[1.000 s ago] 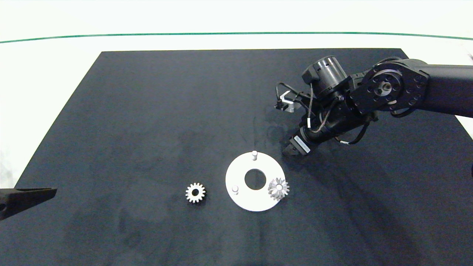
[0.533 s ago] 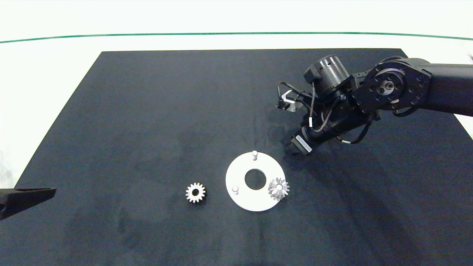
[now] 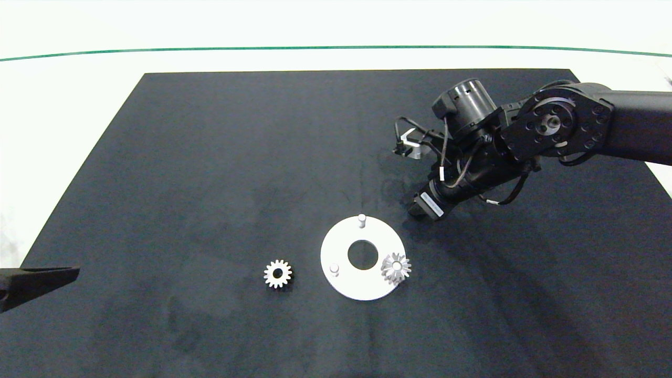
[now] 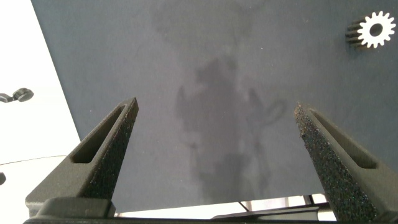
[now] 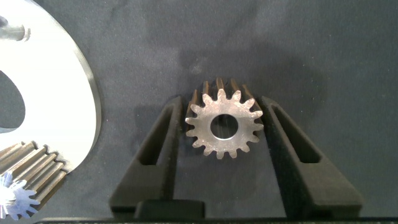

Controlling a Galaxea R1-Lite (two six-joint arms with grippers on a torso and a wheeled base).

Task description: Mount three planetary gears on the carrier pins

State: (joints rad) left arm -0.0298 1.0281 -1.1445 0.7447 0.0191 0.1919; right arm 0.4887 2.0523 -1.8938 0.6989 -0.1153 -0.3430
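Black mat [image 3: 210, 157] fills the head view. On it lies the white disc [image 3: 341, 283]: one gear [image 3: 396, 268] sits on a pin, two pins [image 3: 361, 219] are bare, and a second gear [image 3: 277, 273] lies flat beside the disc. The right gripper [image 3: 420, 207] is just beyond the disc; its fingers are hidden here. The right wrist view alone shows them pinching a third gear [image 5: 224, 126], disc [image 5: 68, 93] adjacent. The left wrist view shows the left gripper [image 4: 214, 155] spread wide and holding nothing, a gear [image 4: 376, 29] well ahead of it.
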